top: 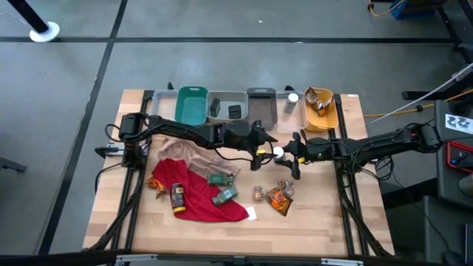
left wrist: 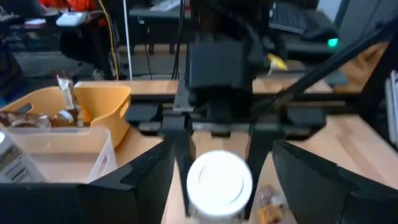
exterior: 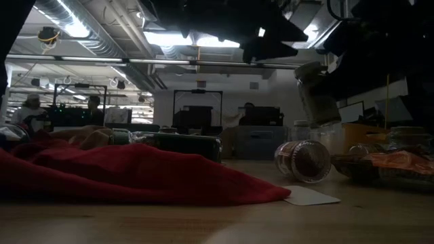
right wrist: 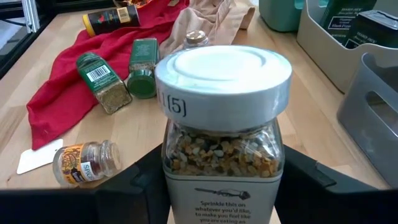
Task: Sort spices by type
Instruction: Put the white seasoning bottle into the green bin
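Above the table's [top: 310, 222] centre, the right gripper [top: 284, 154] holds a capped jar [right wrist: 222, 118], lifted off the wood, with the left gripper [top: 260, 151] directly facing it from nine o'clock. At twelve o'clock, a row of bins lines the far edge, the outermost bin [top: 319, 111] at one o'clock holding packets. A cloth [top: 199, 196] spreads across seven to nine o'clock, bearing two jars [top: 222, 188] and a bottle [top: 177, 198]; a second cloth [top: 188, 154] lies behind it, at ten o'clock. At five o'clock, small jars [top: 283, 187] and a packet [top: 278, 199] cluster on bare wood.
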Robot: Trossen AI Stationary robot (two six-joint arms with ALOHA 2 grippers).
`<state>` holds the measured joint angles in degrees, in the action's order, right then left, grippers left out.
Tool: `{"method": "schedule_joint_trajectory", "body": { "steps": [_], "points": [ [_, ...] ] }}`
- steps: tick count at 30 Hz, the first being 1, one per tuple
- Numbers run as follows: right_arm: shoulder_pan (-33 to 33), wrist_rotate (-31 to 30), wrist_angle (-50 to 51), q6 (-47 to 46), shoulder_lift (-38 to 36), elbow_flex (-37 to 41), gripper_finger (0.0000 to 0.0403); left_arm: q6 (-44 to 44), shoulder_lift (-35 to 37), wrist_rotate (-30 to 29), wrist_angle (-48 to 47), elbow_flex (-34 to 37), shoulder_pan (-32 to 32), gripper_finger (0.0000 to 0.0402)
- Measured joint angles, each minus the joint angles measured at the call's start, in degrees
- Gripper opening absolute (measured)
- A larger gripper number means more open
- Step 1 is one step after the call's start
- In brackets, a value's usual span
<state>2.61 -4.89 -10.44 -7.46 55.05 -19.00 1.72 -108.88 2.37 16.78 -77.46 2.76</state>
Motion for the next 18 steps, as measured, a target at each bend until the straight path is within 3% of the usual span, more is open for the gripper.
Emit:
{"method": "schedule_joint_trajectory", "body": {
  "steps": [8,18],
  "points": [
    [0.0,0.0,-0.02,0.0,0.0,0.0,0.0212,-0.44,0.0,2.2,2.65,-3.47,0.09,0.0253],
    [0.02,0.02,0.01,-0.02,0.02,-0.06,0.0213,-1.27,-3.88,5.26,-14.92,-13.58,0.7,0.0253]
  ]
}}
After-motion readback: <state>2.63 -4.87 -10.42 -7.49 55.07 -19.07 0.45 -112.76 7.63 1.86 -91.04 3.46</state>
